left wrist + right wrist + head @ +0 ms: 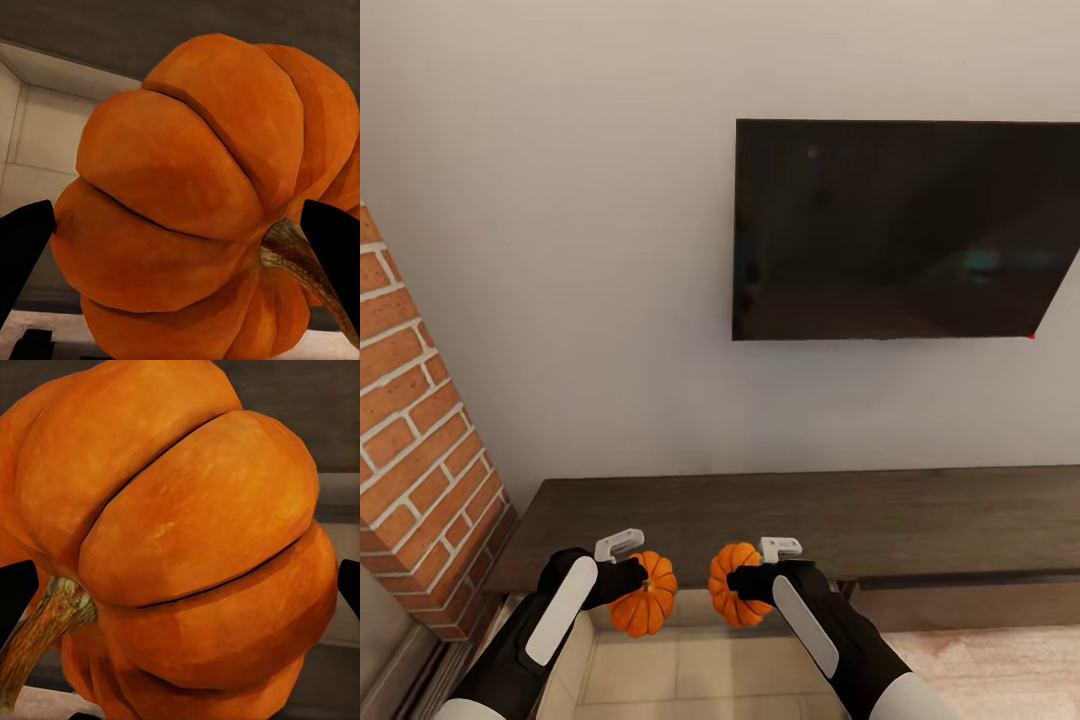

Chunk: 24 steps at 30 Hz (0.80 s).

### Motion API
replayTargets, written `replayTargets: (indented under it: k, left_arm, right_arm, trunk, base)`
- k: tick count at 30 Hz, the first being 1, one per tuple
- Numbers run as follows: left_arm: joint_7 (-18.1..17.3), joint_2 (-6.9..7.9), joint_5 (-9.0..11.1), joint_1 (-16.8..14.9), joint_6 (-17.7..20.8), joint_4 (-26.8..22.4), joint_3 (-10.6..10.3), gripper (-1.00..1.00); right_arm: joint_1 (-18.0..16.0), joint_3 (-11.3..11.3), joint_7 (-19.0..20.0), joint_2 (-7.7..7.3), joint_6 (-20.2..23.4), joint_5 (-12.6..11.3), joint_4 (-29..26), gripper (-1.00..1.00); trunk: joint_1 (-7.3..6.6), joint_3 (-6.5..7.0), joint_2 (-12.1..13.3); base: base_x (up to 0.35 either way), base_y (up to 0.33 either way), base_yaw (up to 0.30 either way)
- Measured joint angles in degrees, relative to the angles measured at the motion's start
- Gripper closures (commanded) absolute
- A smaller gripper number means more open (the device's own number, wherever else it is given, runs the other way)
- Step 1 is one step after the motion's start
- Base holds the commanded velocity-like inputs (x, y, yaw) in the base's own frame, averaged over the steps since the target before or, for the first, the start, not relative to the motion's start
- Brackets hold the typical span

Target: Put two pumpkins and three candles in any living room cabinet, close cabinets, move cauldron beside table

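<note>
— Where are the pumpkins right now?

— One in each hand. In the head view the left hand (pixel 632 580) is clamped on the left pumpkin (pixel 645 596), and the right hand (pixel 745 582) is clamped on the right pumpkin (pixel 732 584). The two pumpkins hang side by side, close together but apart, in front of the cabinet (pixel 800 520).

— How sure is the grip?

— In the left wrist view the left pumpkin (pixel 202 210) sits between two dark fingertips (pixel 22 247), one on each flank, with its brownish stem (pixel 300 262) curving beside the far fingertip. The right wrist view gives much the same: the right pumpkin (pixel 180 540) squeezed from both sides, its stem (pixel 45 630) pointing off past one dark fingertip (pixel 16 589).

— And the cabinet itself?

— Long, low, dark brown, running along the pale wall (pixel 560 250) under a black wall-mounted screen (pixel 905 230). Below the pumpkins a drawer (pixel 690 670) stands pulled out, its pale beige inside showing — both pumpkins hover over it, above its floor. To the right of it the cabinet front looks flush.

— Anything else around?

— A brick column (pixel 420 430) rises at the cabinet's left end, and light wood floor (pixel 1000 670) shows to the right of the drawer.
</note>
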Motion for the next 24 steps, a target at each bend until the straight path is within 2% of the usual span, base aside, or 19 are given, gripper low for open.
replayTargets:
  k: [24]
  left_arm:
    - [0.06, -0.05, 0.0, -0.07, -0.06, 0.48, 0.0, 1.0]
  right_arm:
    - [0.01, -0.05, 0.14, 0.03, -0.04, -0.23, -1.92, 1.0]
  trunk:
    - [5.27, -4.31, -9.63]
  base:
    - [0.0, 0.0, 0.0]
